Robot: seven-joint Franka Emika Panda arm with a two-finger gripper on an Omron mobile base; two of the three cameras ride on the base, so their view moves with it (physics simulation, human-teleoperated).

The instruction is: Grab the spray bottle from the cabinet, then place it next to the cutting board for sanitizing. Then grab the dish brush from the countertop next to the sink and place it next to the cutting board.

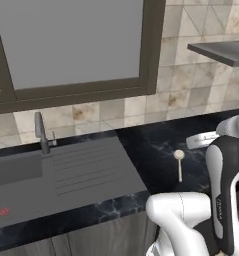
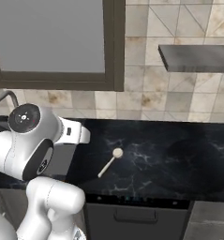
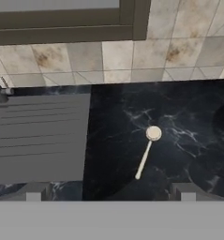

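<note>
Starting at the left, the sink is a matte grey basin set into the table, which is glossy black with faint white veins. A slim grey faucet stands at the far edge of the sink, and the ridged drainboard continues to the right of the basin. A small red mark shows at the near left corner of the sink. Behind the sink, on the far wall, there is a window with a dark frame, and below it beige wall tiles.

To the right of the drainboard the dish brush lies flat on the bare black table, near the sink but not touching it. Its round head points to the far side and its thin handle comes toward the near edge. In the right base view the dish brush lies a little diagonal, alone on the table.

In the hand view the claw hangs above the table, and the brush is seen between and beyond its two fingertips. The jaws stand wide apart and hold nothing.

High at the far right, the grey shelf board of the cabinet sticks out from the wall.
</note>
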